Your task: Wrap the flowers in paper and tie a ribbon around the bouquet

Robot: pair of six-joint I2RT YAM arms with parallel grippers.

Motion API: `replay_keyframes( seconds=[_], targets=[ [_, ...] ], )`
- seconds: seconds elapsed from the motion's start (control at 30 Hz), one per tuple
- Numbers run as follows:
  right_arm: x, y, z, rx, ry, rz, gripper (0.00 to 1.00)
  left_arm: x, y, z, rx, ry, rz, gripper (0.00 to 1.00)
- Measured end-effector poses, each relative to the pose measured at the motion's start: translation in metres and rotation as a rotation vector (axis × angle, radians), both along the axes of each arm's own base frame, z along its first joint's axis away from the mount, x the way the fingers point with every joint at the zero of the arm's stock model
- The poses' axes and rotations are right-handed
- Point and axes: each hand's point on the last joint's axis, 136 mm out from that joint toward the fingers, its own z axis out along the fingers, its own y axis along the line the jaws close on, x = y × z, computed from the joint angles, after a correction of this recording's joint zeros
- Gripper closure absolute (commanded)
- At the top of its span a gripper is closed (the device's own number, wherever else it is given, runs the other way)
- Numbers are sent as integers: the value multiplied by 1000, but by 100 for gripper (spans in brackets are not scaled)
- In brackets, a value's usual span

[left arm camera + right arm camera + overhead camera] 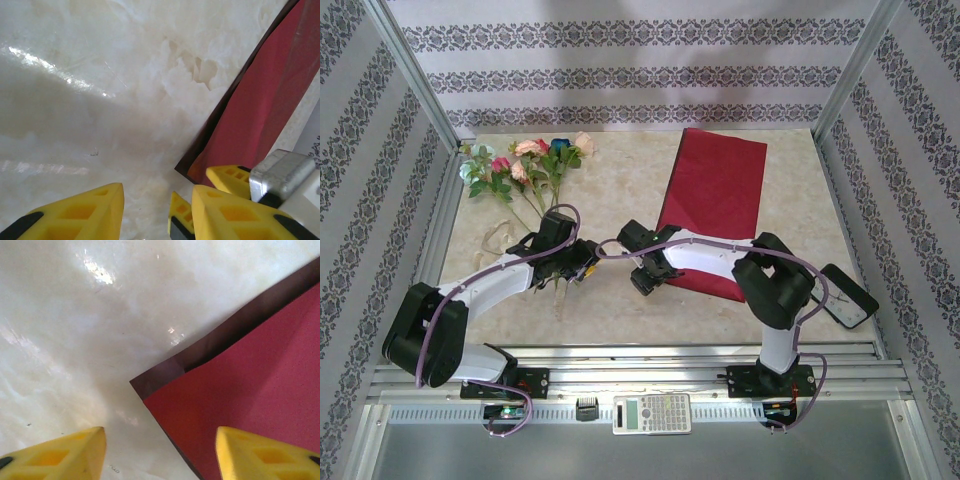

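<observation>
The flowers [525, 165] lie at the table's far left, blooms pink, peach and blue, stems pointing toward the near side. The red paper [712, 200] lies folded right of centre, and its near-left corner [235, 395] shows a maroon underside [200, 357]. My right gripper [645, 277] is open and hovers over that corner [160, 437], one finger above the table and the other above the paper. My left gripper [582, 268] is open just left of it [157, 200], over bare table, with the paper edge [260, 105] ahead. A faint cream ribbon [497, 236] lies by the stems.
A calculator [651, 411] sits on the near rail. A black flat device [847, 296] rests at the table's right edge. Patterned walls close in the back and both sides. The right gripper's yellow fingers [227, 177] crowd close to my left one.
</observation>
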Motion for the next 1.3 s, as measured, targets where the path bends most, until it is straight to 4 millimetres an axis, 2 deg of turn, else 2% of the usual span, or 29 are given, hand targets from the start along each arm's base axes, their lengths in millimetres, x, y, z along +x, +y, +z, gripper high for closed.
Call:
replay_keyframes(
  seconds=[0.17, 0.3, 0.53, 0.7, 0.73, 0.77, 0.8, 0.87, 0.93, 1.1, 1.23, 1.3],
  targets=[
    [2, -1, 0, -7, -8, -5, 79, 0, 0, 0, -1, 0, -1, 60],
    [4, 0, 10, 11, -30, -22, 98, 0, -1, 0, -4, 1, -3, 60],
    [15, -2, 49, 114, -85, -65, 100, -1, -2, 1, -9, 1, -7, 62],
    [21, -5, 68, 183, -92, -101, 100, 0, -3, 2, -17, -2, -11, 63],
    [22, -6, 70, 189, -91, -104, 86, -1, -4, 3, -22, 1, -13, 63],
    [21, -5, 70, 194, -88, -107, 65, -1, -5, 3, -27, 3, -15, 63],
    [20, -4, 70, 198, -83, -104, 52, -1, -6, 4, -33, 2, -16, 63],
    [17, -3, 68, 202, -65, -96, 39, 0, -7, 5, -43, 0, -12, 65],
    [14, -1, 62, 198, -44, -91, 32, 1, -8, 6, -52, -3, -9, 65],
    [4, -1, 35, 136, 27, -88, 21, 1, -9, 6, -70, 2, -1, 65],
    [3, -1, 21, 80, 50, -86, 20, -4, -8, 0, -75, 21, 4, 65],
    [5, 2, 17, 56, 46, -82, 23, -7, -7, -2, -75, 27, 7, 65]
  ],
)
